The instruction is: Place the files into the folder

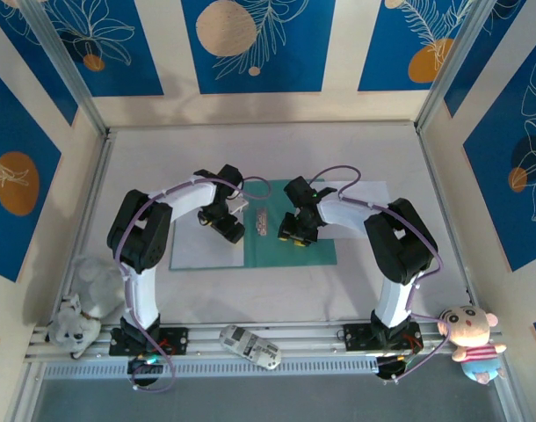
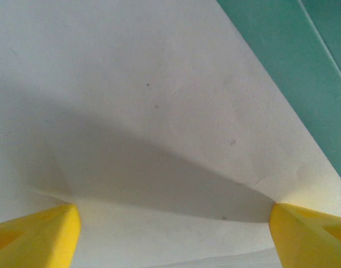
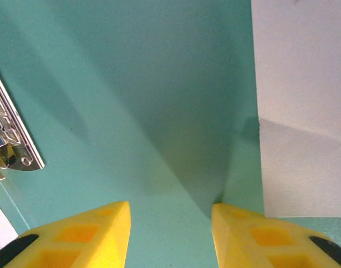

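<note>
The teal folder [image 1: 307,251] lies open at the table's middle, its metal clip [image 1: 261,221] along the spine. A white file [image 1: 193,251] covers its left cover. My left gripper [image 1: 228,230] is open, its yellow fingers [image 2: 42,237] spread wide and touching that sheet [image 2: 159,100]; the paper creases slightly at both tips, and teal card [image 2: 304,61] shows to the upper right. My right gripper [image 1: 294,236] stands open low over the bare right cover [image 3: 131,100], the clip [image 3: 14,145] to its left. A second white file [image 3: 302,84] overlaps that cover's far right [image 1: 351,189].
A grey plush dog [image 1: 79,321] sits at the near left corner and a pink plush doll [image 1: 470,338] at the near right. A white device [image 1: 250,345] rests on the front rail between the arm bases. Walls close in the table on three sides.
</note>
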You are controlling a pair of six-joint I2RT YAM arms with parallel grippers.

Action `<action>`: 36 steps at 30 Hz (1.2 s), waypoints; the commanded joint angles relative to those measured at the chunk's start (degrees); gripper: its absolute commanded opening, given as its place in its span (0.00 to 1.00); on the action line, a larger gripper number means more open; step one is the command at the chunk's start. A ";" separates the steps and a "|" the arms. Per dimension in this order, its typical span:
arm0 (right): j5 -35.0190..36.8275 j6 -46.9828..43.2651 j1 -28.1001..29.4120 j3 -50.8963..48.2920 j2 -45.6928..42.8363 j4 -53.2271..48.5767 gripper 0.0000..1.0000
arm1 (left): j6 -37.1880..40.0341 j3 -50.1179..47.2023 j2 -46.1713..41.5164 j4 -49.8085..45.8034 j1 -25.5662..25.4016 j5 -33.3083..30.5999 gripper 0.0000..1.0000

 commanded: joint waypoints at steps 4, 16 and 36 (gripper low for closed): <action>-1.81 -0.62 1.26 -0.57 -0.55 0.59 0.47 | -1.23 3.05 -1.45 -2.83 0.65 1.74 0.91; -5.21 -1.93 1.08 6.72 -7.57 -4.62 0.49 | -8.08 12.35 -6.54 -6.48 0.24 2.54 0.93; -5.89 3.94 -2.03 -14.00 -22.35 0.93 0.47 | -35.84 -12.06 -23.32 15.41 -6.42 6.77 0.88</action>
